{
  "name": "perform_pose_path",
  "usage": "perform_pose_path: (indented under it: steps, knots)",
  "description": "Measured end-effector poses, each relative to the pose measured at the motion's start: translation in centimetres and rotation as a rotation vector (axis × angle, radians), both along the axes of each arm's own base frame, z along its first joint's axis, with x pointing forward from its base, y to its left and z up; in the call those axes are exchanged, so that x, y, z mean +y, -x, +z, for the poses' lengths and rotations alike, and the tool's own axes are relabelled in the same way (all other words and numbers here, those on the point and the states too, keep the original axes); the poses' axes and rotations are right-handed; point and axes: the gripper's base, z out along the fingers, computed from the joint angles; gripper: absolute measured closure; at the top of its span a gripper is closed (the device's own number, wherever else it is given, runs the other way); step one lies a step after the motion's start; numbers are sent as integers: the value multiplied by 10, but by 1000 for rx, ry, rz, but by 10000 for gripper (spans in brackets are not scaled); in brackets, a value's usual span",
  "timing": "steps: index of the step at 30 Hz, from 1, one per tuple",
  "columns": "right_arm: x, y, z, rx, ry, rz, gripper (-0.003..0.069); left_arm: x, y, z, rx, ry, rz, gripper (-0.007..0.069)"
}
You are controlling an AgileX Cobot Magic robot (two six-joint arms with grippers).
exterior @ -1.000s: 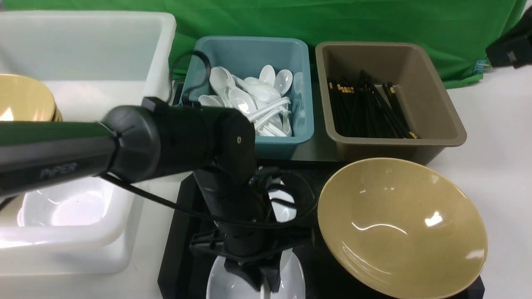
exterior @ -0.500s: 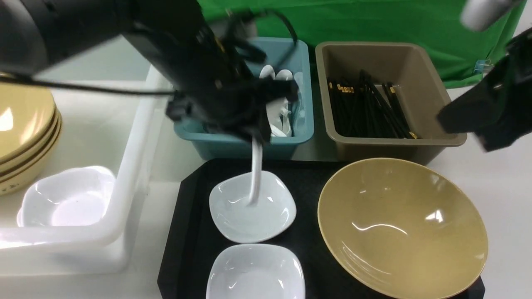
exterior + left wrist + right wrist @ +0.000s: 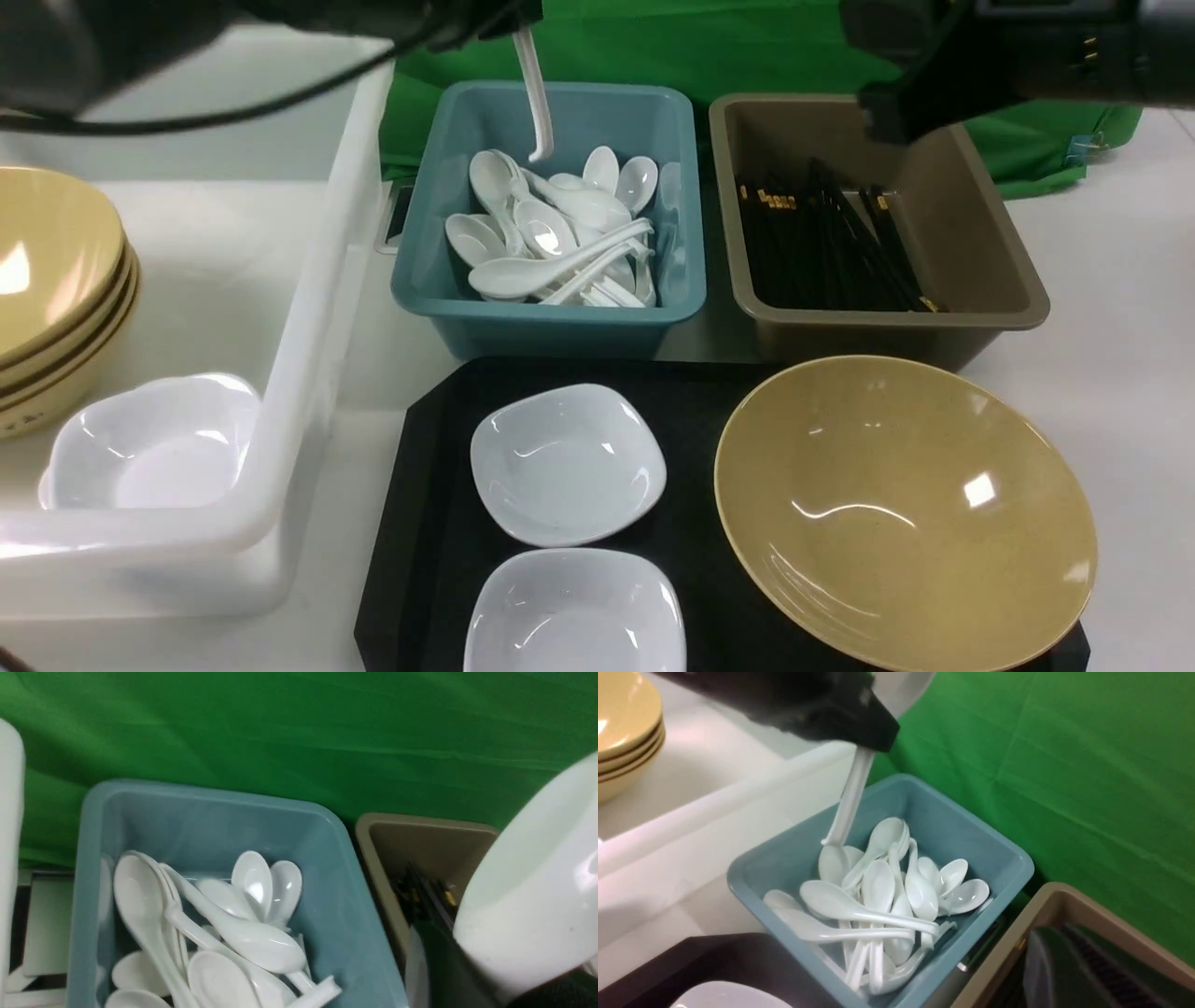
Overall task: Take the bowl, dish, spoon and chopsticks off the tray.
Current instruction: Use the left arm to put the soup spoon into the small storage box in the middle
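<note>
Nearest, on the tray (image 3: 425,532): near dish (image 3: 574,616), cut off by the frame edge, then far dish (image 3: 568,464) just behind it, and the bowl (image 3: 901,509) to their right. Left to clear, then: two dishes and one bowl. No spoon and no chopsticks anywhere on the black surface (judged already dealt with, or nearly).

Off to the left, inside the white bin (image 3: 280,523): one lone dish (image 3: 154,443) and stacked bowls (image 3: 51,271), three at least, going by the rims.

Farther back, side by side: blue tub (image 3: 551,322) with a heap of spoons (image 3: 551,243), roughly a dozen, too tangled for an exact count; brown tub (image 3: 887,317) with a bundle of chopsticks (image 3: 822,252), too close-packed to count.

Above the blue tub, one spoon (image 3: 534,93), hanging handle-down, clear of the heap, pinched at the scoop end by the left gripper (image 3: 513,17), jaws clamped on it. Only the drop missing, by the look of it.

Right gripper (image 3: 887,103) high over the brown tub, nothing visibly held; jaw spacing impossible to tell.

Farthest, green cloth (image 3: 747,47).
</note>
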Motion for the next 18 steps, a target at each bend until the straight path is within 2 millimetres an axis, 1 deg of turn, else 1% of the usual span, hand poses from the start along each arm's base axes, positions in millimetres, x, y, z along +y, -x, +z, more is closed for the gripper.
perform_pose_path:
  steps: [1,3,4,5,6,9,10,11,14,16,17,18]
  knots:
    - [3,-6,-7,14,8,-2,657,-2,-7,-12,3,-21,1,550]
    - [6,-11,-14,29,17,-3,657,-3,-18,-30,13,-53,1,544]
    - [7,-13,-16,34,21,-3,657,-4,-22,-38,15,-64,3,533]
    - [8,-17,-20,39,28,-5,657,-5,-30,-55,36,-78,6,500]
    - [9,-17,-21,40,30,-5,657,-4,-31,-57,41,-78,9,488]
    - [7,-18,-20,29,33,-13,657,-1,-38,-76,86,-87,23,379]
    - [4,-19,-19,27,31,-22,657,1,-39,-81,113,-95,26,319]
    - [0,-19,-18,28,30,-34,657,2,-38,-84,141,-110,24,246]
    - [-13,-18,-14,48,31,-64,657,5,-33,-83,193,-170,1,124]
    - [-23,-16,-12,68,35,-85,657,6,-28,-76,232,-195,-12,64]
    - [-33,-12,-8,86,37,-107,657,6,-21,-66,285,-200,-29,41]
    - [-39,-9,-5,105,40,-118,657,6,-16,-59,311,-202,-46,44]
